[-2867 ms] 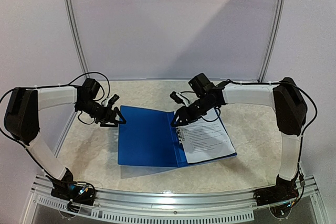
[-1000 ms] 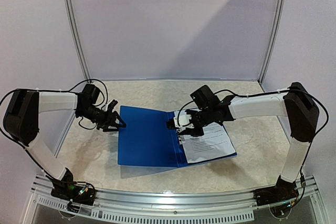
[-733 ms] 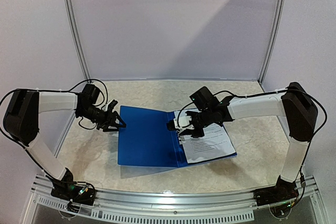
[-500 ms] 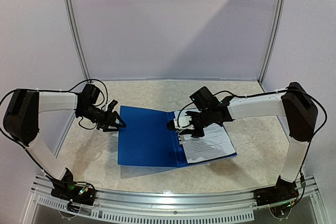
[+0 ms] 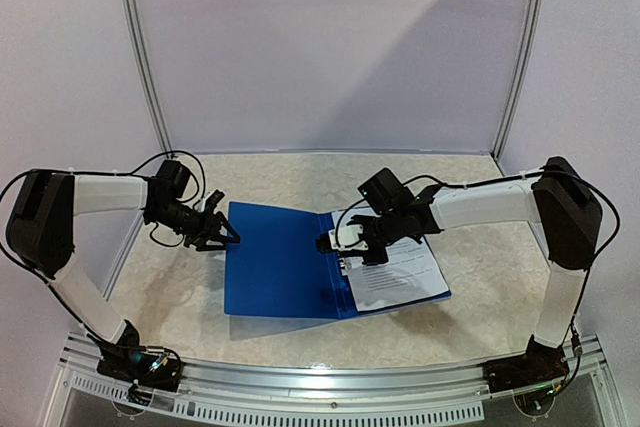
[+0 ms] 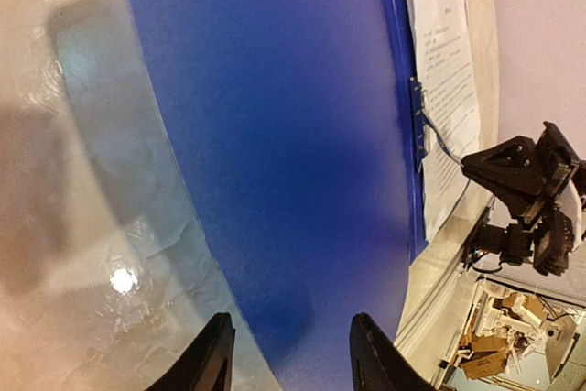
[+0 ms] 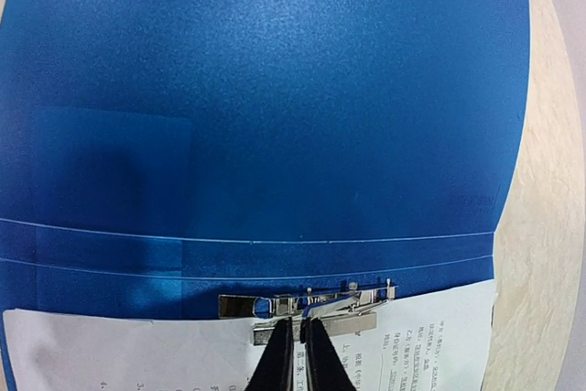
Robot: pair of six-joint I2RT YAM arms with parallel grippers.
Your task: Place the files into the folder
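Even soft light, diagonal shadow cast across wall [image 5: 450,67]; glare spot noted on table [image 6: 92,226] beside left gripper [image 6: 288,327] — folder [image 6: 275,135] blurred there.

Right hand [image 7: 295,325] tight on folder's [image 7: 275,89] metal clip [image 7: 352,298]

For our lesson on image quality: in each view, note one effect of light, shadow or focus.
Top view: a diagonal shadow crosses the back wall. Left wrist view: a glare spot on the table, and the folder looks soft. Right wrist view: the metal clip is sharp and glinting.
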